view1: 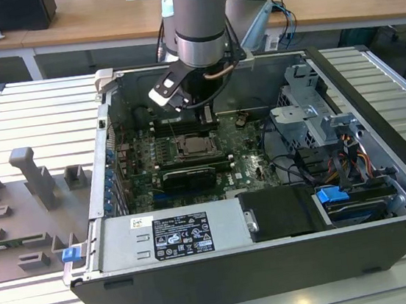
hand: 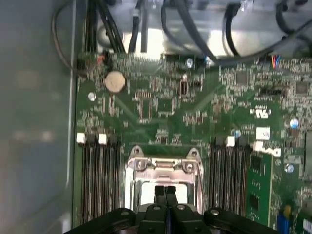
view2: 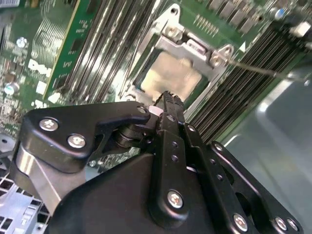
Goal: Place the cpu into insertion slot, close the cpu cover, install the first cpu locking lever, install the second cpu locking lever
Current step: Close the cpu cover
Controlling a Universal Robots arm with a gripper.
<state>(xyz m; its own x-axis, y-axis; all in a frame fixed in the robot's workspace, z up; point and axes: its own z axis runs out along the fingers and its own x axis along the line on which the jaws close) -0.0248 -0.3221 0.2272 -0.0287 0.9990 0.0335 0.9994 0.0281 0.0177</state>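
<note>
Gripper [hand: 165,191] tip just above cpu [view2: 174,78], jaws pressed together; cover [view2: 189,46] apparently down. Press squarely beside cpu, on cover, without sliding.

Exterior view: high, angled down into open dark metal computer case [view1: 204,285] on slatted grey table [view1: 29,121], mid-range. Both wrist views: close above green circuit board [hand: 161,107] [view2: 73,53], looking past black tool [hand: 165,189] [view2: 168,97]; shared area is silvery square-framed metal cpu cover [hand: 163,165] [view2: 190,46].
</note>
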